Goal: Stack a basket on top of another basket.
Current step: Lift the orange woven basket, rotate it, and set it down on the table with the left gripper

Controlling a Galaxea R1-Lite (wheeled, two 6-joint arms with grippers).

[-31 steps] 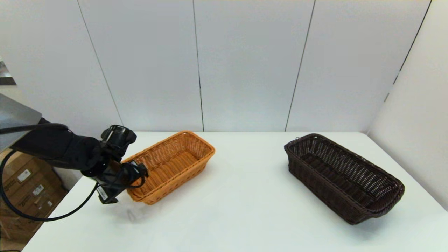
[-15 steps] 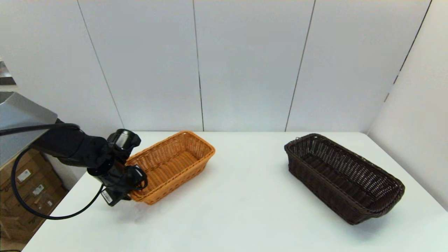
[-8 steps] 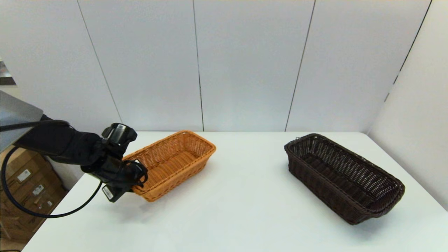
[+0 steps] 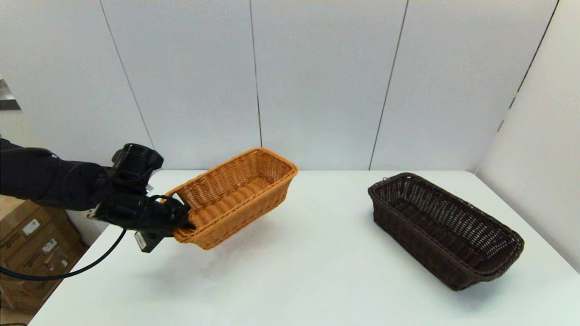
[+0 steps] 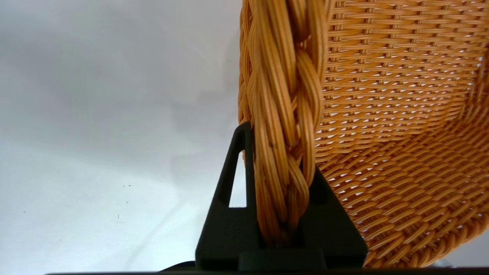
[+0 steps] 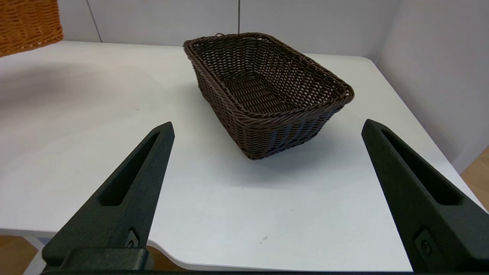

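Left jaws pinch orange basket [image 4: 238, 197] rim, holding it above table [image 4: 317, 271].

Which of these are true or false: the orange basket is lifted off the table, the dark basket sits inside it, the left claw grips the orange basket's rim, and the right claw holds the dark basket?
1. The orange basket is lifted off the table. True.
2. The dark basket sits inside it. False: it stands apart on the table.
3. The left gripper grips the orange basket's rim. True.
4. The right gripper holds the dark basket. False: it is open, short of that basket.
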